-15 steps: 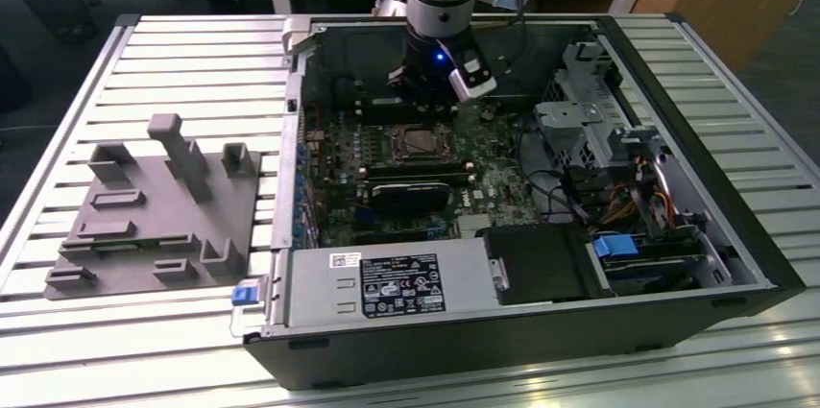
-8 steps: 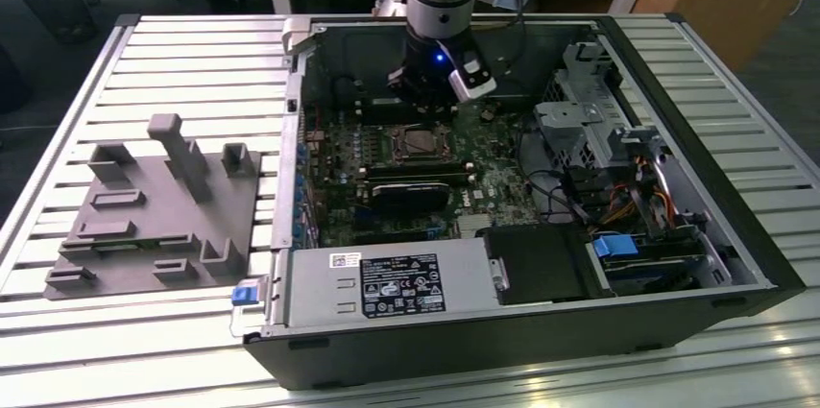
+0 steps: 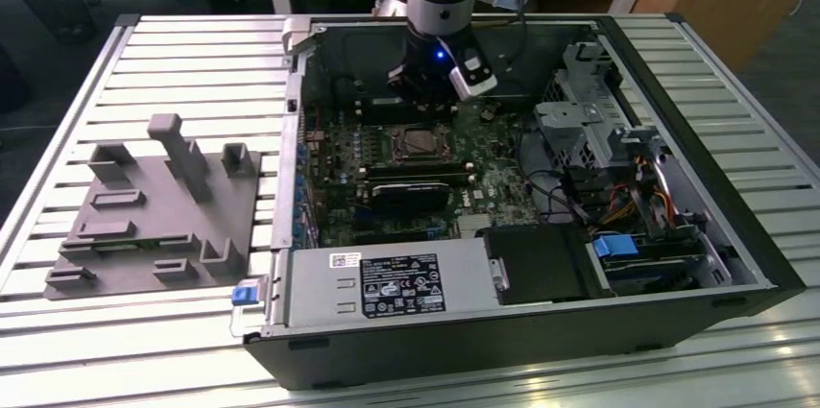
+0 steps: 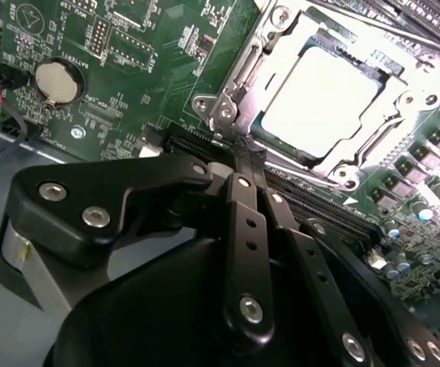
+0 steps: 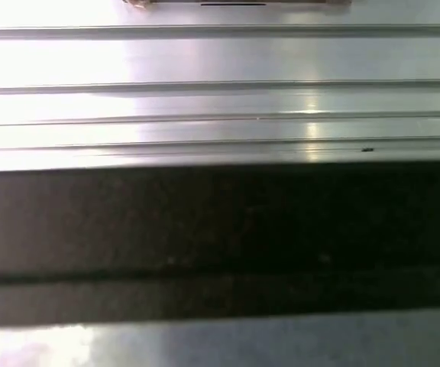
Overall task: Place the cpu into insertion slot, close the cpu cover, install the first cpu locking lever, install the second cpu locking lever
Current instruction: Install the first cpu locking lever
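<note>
In the second wrist view the cpu (image 4: 319,99) lies flat in the insertion slot (image 4: 270,157) on the green board, its pale metal top showing. The silvery cpu cover (image 4: 403,122) lies down over it and frames it. My gripper (image 4: 243,157) is shut with nothing in it, and its black fingers (image 4: 239,210) come together at the socket's near edge. I cannot tell how the locking levers stand. In the exterior view the gripper (image 3: 429,101) hangs inside the open computer case, just behind the slot (image 3: 417,143).
The black case (image 3: 717,235) lies open on a slatted metal table (image 3: 167,53). Inside are drive cages and cables (image 3: 602,139), a power supply (image 3: 384,288) and a coin battery (image 4: 56,80). A grey fixture block (image 3: 154,206) sits at the exterior view's left.
</note>
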